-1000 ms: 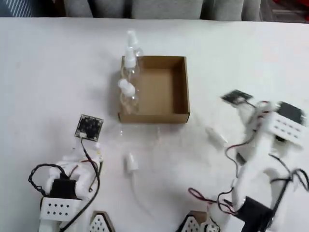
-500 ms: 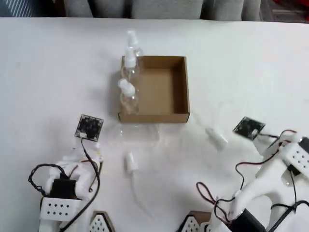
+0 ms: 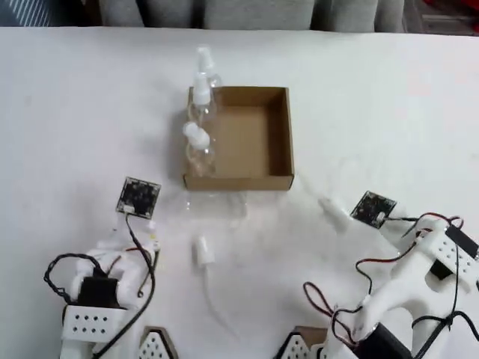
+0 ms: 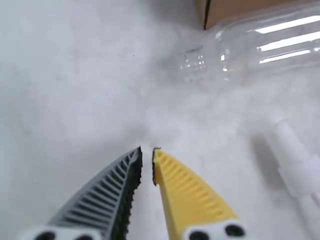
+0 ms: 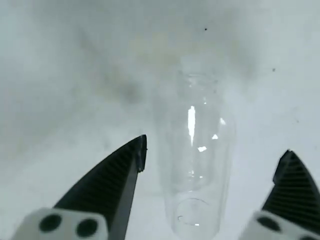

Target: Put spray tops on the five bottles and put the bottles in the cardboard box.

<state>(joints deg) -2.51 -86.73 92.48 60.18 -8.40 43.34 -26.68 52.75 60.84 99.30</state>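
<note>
White bench point(image 3: 75, 112) runs back to grey chair backs point(image 3: 247, 11) beyond the cardboard box point(image 3: 239, 182); capped bottles point(image 3: 200, 146) stand at its left wall. Right fingers point(image 5: 131, 160) gape wide astride an uncapped bottle point(image 5: 195, 170) lying off its front right, seemingly lined up to grip; left fingers point(image 4: 167, 175), almost closed and empty, sit by another bottle point(image 4: 260, 40) along its front wall

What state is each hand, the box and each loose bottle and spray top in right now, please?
Left hand: shut, empty.
Right hand: open, empty.
Cardboard box: open-topped, upright.
Bottle before box: lying, topless.
Bottle under right hand: lying, topless.
Spray top near left arm: lying loose, unattached.
</note>
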